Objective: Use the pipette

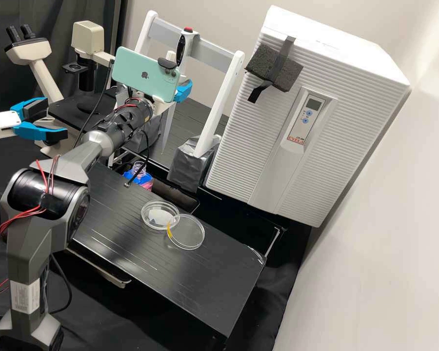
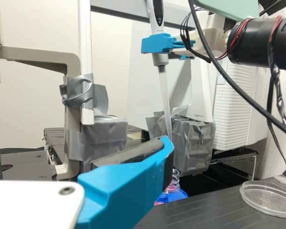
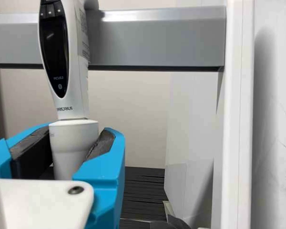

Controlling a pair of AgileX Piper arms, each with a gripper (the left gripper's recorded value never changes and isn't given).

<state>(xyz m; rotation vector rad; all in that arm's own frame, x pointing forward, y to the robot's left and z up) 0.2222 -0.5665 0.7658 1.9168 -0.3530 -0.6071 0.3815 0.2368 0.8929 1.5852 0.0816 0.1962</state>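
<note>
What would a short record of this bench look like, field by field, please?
pipette: upright at the crossbar of the white stand
right gripper: shut on the pipette's lower body
left gripper: open, holding nothing, near the microscope
petri dishes: two clear round pieces, rims meeting, on the black platform
bottle: at the platform's far edge

We see the right hand (image 2: 164, 44) clamped on the upright pipette (image 2: 157, 19), whose tip drops behind a near blue finger (image 2: 128, 186). Below sits a blue bottle (image 2: 177, 193). From it, a dish (image 2: 271, 198) lies at three o'clock on the tabletop (image 2: 214, 212), and a taped post (image 2: 86, 119) stands at ten o'clock.
</note>
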